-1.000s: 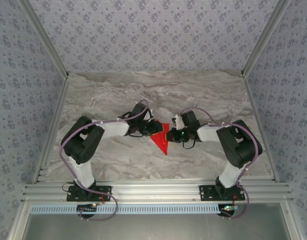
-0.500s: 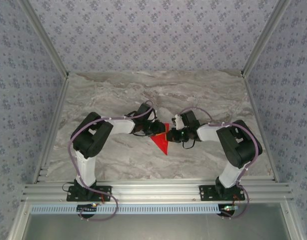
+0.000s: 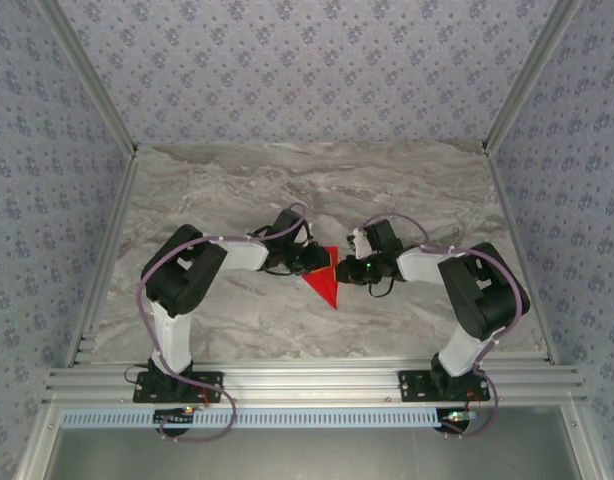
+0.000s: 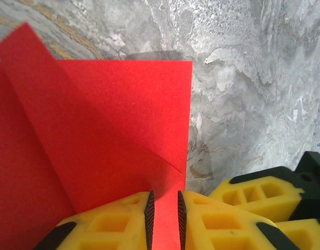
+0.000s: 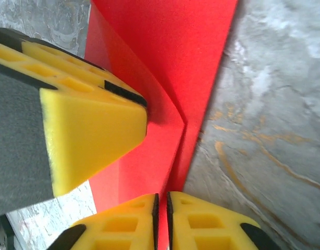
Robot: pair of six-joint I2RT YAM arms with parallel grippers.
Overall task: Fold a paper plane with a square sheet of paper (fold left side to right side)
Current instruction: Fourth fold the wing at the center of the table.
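I am looking down at the gray marble table [image 3: 227, 190]. The square sheet of paper [image 3: 325, 282] lies in the middle of it, between my 2 arms. It is bright red and folded into a pointy shape, with the tip pointing to 6 o'clock.

My left gripper [image 3: 315, 262] comes in from 9 o'clock and sits on the top left part of the paper. My right gripper [image 3: 344, 268] comes in from 3 o'clock and sits on the top right part. The 2 claws are very near each other.

From my left wrist, the red paper [image 4: 123, 114] shows a slanted fold, with a flap sticking up at 11 o'clock. The left gripper [image 4: 164, 213] has its yellow jaws a thin slit apart, and I see red in the slit. I cannot tell if it pinches the paper or just rests on it. The right claw's yellow fingers [image 4: 259, 195] sit at 4 o'clock by the paper's right edge.

From my right wrist, the paper [image 5: 186, 47] runs up to 12 o'clock. A crease goes down into the right gripper [image 5: 161, 219]. Its jaws are almost together, with a thin strip of red paper pinched between them. A yellow finger [image 5: 92, 120] of the left claw touches the paper at 9 o'clock.
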